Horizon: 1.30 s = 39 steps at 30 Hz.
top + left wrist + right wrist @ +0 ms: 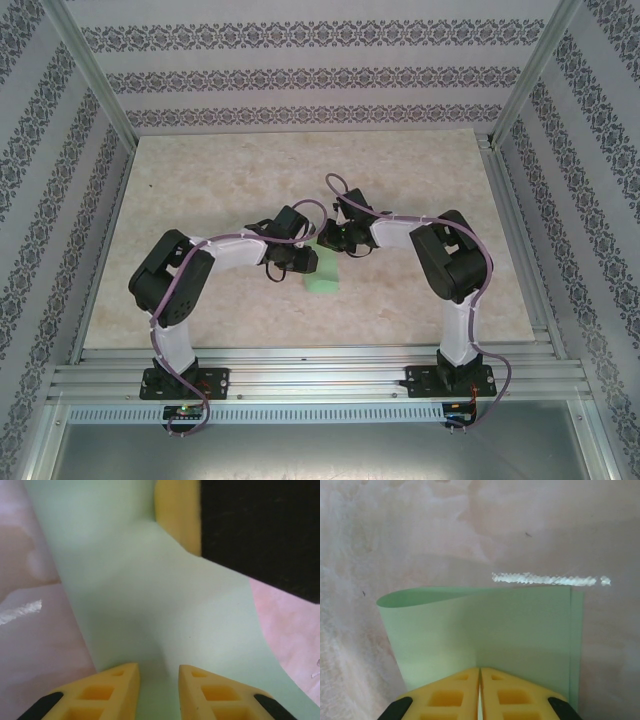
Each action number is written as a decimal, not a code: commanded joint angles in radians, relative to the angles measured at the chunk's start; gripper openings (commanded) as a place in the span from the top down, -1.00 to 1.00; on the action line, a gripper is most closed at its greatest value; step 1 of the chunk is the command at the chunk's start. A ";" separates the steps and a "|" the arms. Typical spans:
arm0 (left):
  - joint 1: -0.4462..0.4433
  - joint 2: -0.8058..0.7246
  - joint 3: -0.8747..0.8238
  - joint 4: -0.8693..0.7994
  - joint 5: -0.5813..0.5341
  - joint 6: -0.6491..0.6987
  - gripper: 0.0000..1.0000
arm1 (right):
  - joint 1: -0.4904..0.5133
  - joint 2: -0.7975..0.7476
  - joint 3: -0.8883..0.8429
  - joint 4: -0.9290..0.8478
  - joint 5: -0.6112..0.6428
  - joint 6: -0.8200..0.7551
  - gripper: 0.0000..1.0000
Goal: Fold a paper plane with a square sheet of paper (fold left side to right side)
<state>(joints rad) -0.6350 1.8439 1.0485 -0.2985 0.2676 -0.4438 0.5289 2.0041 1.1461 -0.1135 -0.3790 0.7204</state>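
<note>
Square sheet of paper (pixel 322 274) sits near the middle of the pale marbled worktop (pixel 200 180), between the tips of the two arms and partly under them. Seen from the right wrist, it is doubled over on itself. The bend at its left side is a soft, open curl rather than a pressed crease. The two free edges at the right lie almost one over the other, one showing past the other as a thin strip. The right pincer (pixel 480 671) has its yellow fingers pressed together to a hairline, resting on top of the sheet. The left pincer (pixel 159 669) stands narrowly apart, with green paper showing in the gap between its tips; whether those tips touch the sheet I cannot tell. From the left wrist, one yellow finger (pixel 175 515) of the right pincer meets the far part of the sheet.
</note>
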 commanded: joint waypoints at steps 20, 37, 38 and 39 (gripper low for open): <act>-0.047 -0.116 -0.163 0.033 0.182 0.185 0.34 | 0.023 0.032 -0.010 -0.091 0.096 -0.024 0.80; -0.119 -0.135 -0.189 0.010 0.209 0.210 0.33 | 0.026 0.032 -0.008 -0.095 0.095 -0.023 0.80; -0.122 -0.136 -0.192 0.009 0.208 0.209 0.33 | 0.026 0.033 -0.007 -0.095 0.095 -0.022 0.80; -0.127 -0.137 -0.196 0.008 0.209 0.208 0.32 | 0.026 0.032 -0.007 -0.098 0.095 -0.024 0.80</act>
<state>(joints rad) -0.7345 1.7287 0.8772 -0.2504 0.4370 -0.2611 0.5434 2.0041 1.1515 -0.1272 -0.3489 0.7074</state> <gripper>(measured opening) 0.337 0.101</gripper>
